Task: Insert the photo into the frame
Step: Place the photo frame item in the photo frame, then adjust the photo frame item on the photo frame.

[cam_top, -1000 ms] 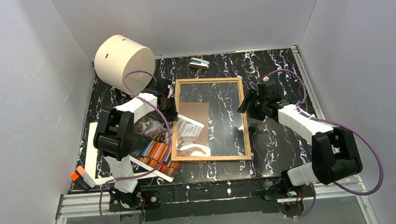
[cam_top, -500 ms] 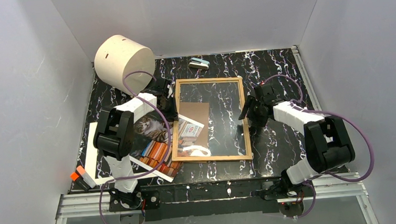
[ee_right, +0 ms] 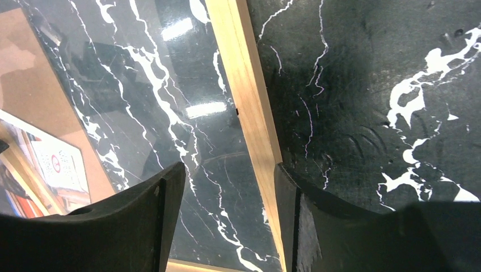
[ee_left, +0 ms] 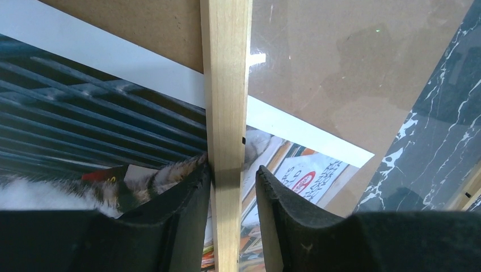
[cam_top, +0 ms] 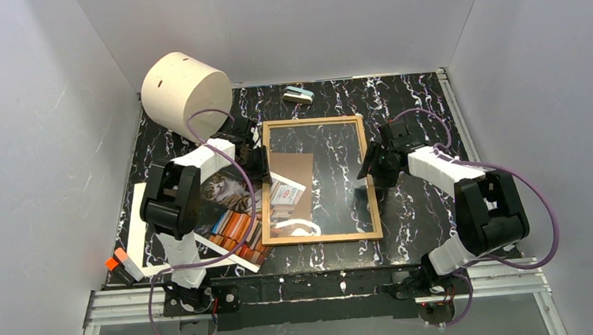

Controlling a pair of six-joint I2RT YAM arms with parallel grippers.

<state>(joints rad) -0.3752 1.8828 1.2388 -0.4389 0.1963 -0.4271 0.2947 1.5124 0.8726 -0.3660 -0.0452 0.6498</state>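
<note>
We log left jaws close around the left rail of the frame (cam_top: pixel 322 237), clamp not confirmable, right jaws apart astride its right rail, the photo (cam_top: pixel 230 215) on the desk (cam_top: pixel 415 104) part-tucked beneath that left rail; sliding the frame may drag and crease it

Pale, smooth, unvarnished-looking wood along the frame (ee_left: pixel 227 102). Clear glossy pane (ee_right: pixel 142 113), streaked with glare. Matt brown fibreboard (ee_left: pixel 142 22). Glossy printed paper for the photo (cam_top: pixel 228 197). Smooth black bench (ee_right: pixel 363 85), white-veined like marble, dull sheen. Matt black plastic on left pincer (ee_left: pixel 232 173) and right pincer (ee_right: pixel 227 170).
</note>
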